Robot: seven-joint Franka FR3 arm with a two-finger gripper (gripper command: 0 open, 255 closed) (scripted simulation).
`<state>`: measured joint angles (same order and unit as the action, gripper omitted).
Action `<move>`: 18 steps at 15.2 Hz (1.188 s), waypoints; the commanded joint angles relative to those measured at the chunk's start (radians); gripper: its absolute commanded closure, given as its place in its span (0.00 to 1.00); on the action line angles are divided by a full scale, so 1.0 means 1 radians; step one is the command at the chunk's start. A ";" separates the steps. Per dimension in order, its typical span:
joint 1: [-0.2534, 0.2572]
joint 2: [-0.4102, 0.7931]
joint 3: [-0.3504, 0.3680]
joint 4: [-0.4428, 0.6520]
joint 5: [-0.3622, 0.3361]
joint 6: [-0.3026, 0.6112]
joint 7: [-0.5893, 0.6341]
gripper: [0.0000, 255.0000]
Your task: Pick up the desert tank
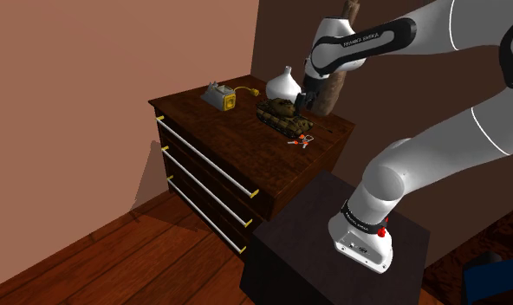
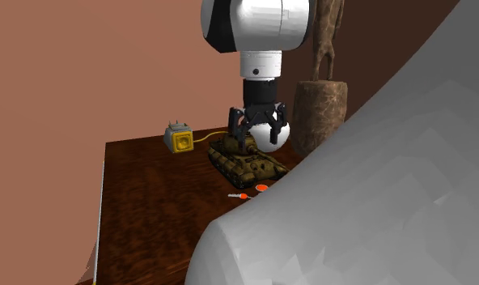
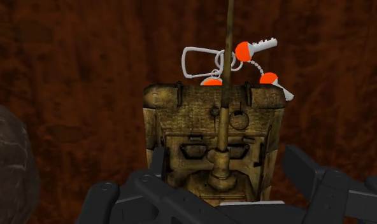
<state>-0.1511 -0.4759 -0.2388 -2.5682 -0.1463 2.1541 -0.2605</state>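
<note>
The desert tank (image 1: 281, 114) (image 2: 247, 164) (image 3: 214, 133) is a tan and brown camouflaged model. It stands on the dark wooden dresser (image 1: 233, 143) near the back edge. My black gripper (image 1: 300, 100) (image 2: 258, 138) (image 3: 227, 159) hangs straight above the tank, pointing down. Its fingers (image 3: 298, 167) are open and stand on either side of the hull, and I see no clasp on it. The gun barrel runs away from the gripper toward a bunch of keys.
Keys with orange tags (image 1: 300, 139) (image 2: 250, 193) (image 3: 244, 51) lie just past the tank. A yellow box with a cable (image 1: 220, 97) (image 2: 180, 139) and a white vase (image 1: 282, 84) sit behind it. A brown carved statue base (image 2: 319, 113) stands close by.
</note>
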 commanded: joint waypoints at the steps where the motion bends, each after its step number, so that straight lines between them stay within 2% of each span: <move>1: 0.000 0.015 -0.004 -0.026 -0.002 0.041 0.001 0.00; 3: 0.000 0.015 -0.004 -0.026 -0.002 0.041 0.001 0.00; 4: -0.001 0.014 -0.004 -0.025 -0.002 0.039 0.000 1.00; 13: 0.000 0.015 -0.004 -0.026 -0.002 0.041 0.001 1.00; 18: 0.000 -0.015 0.004 0.020 0.002 -0.035 0.001 1.00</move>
<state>-0.1504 -0.4849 -0.2353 -2.5580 -0.1450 2.1341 -0.2585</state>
